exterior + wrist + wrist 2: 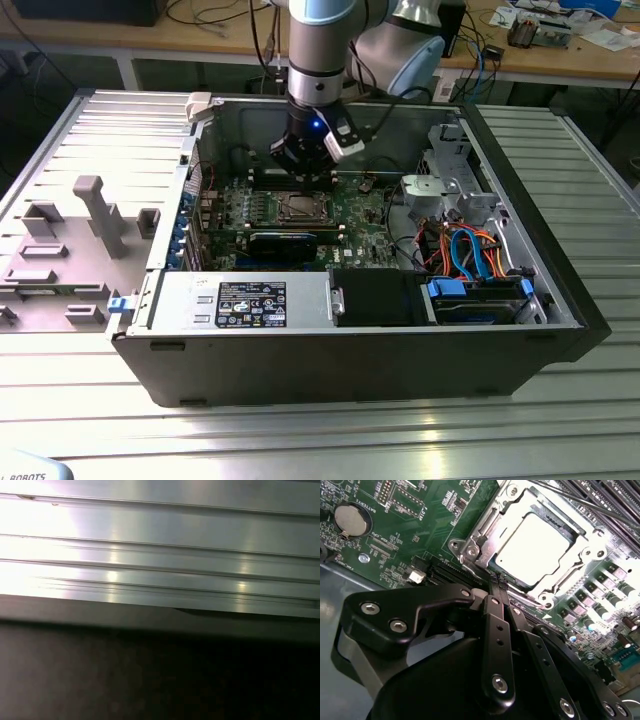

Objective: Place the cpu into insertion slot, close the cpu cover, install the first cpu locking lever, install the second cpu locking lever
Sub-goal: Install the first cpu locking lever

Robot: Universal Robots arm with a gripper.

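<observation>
The cpu (532, 545) lies flat in the insertion slot (464, 550) on the green motherboard (420, 525), its silver top bright. The cpu cover (487, 522), a silvery frame plate, lies down over it with the chip showing through its window. My gripper (498, 581) is shut, its black fingers (496, 630) pressed together, and the tips rest at the socket's near edge, beside one corner of the cover. In the exterior view the gripper (305, 172) hangs straight down inside the open computer case, just above the socket (300, 208). A thin dark rod (580, 502) runs past the socket's far side.
A coin battery (351, 520) and long black card slots (447, 572) lie near the socket. At the exterior view's right the case (560, 300) holds a drive cage (455, 185) and blue and orange cables (475, 255). A grey fixture tray (70, 250) sits outside at the exterior view's left.
</observation>
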